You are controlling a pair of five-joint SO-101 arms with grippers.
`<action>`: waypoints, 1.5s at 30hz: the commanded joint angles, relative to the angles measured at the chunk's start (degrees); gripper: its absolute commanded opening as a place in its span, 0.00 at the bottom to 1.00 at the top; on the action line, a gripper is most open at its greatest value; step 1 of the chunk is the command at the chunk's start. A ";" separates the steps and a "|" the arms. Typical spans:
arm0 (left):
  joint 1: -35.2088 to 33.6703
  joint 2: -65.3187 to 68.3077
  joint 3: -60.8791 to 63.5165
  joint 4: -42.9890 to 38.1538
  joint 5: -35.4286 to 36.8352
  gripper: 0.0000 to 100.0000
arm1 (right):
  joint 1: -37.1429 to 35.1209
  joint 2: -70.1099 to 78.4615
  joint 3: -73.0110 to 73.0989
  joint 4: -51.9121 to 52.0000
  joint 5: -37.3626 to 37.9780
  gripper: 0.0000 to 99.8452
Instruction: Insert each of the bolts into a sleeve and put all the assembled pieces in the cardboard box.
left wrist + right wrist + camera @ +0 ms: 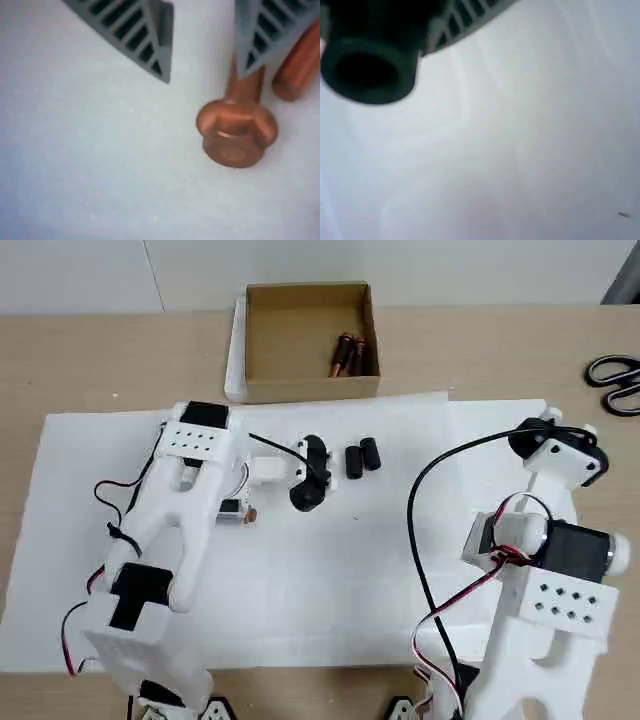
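wooden table (60, 360), white sheet (330, 580) spread over it, cardboard box (312, 387), scissors (615, 383) near one edge

A: What is the bolt (235, 132) made of?
B: Copper-coloured metal is seen, smooth with a soft shine. The sleeve (367, 72) looks to be made of black plastic, matt.
A: And the cardboard box (262, 335)?
B: Brown card, dull. The sheet (300, 600) is white and matt, like paper. The table (80, 350) is given a wood look.

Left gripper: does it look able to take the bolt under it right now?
Probably yes. The left gripper is open over the bolt, nothing covering it. But the bolt lies by one finger, not centred, and a second bolt lies close beside.
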 commanded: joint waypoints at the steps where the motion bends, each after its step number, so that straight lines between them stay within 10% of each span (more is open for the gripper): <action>1: 0.00 1.05 -0.31 -0.88 -11.25 0.08 | 0.48 -1.19 -0.18 0.22 -0.53 0.00; 25: 0.00 5.98 -0.13 -4.31 -10.73 0.08 | 0.48 -1.19 -0.18 0.22 -0.62 0.00; 45: 4.22 0.35 -9.63 -0.88 9.93 0.01 | 0.48 -1.19 -0.53 0.04 -0.53 0.00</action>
